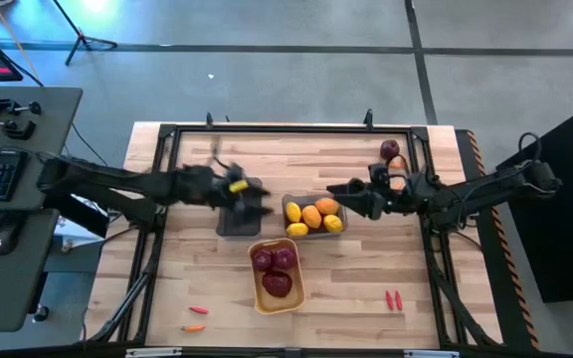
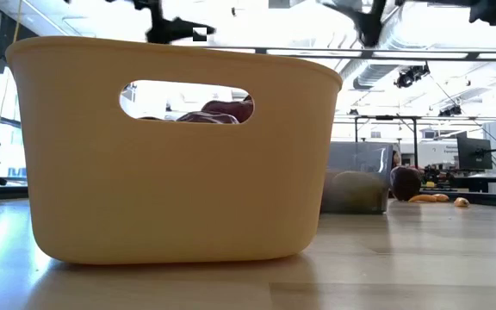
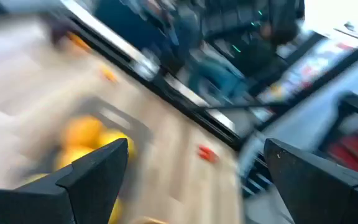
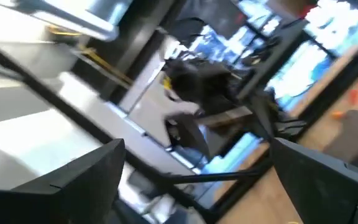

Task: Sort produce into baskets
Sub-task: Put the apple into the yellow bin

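The yellow-orange basket (image 1: pixel 277 274) stands near the table's middle front and holds dark red round produce (image 1: pixel 275 261). A dark grey basket (image 1: pixel 313 215) behind it holds yellow and orange oval pieces (image 1: pixel 311 217). A second dark grey basket (image 1: pixel 237 217) stands to its left. My left gripper (image 1: pixel 262 204) hovers open over that second basket, with nothing between its fingers (image 3: pixel 98 174). My right gripper (image 1: pixel 336 190) hangs open above the far right corner of the basket of ovals, also with nothing in it (image 4: pixel 197 180).
A dark red round piece and a paler orange-tan one lie at the far right of the table. Thin red carrot-like pieces (image 1: pixel 394 298) lie near the front right, and small orange-red ones (image 1: pixel 196 318) near the front left. A black frame (image 1: pixel 296 129) borders the table.
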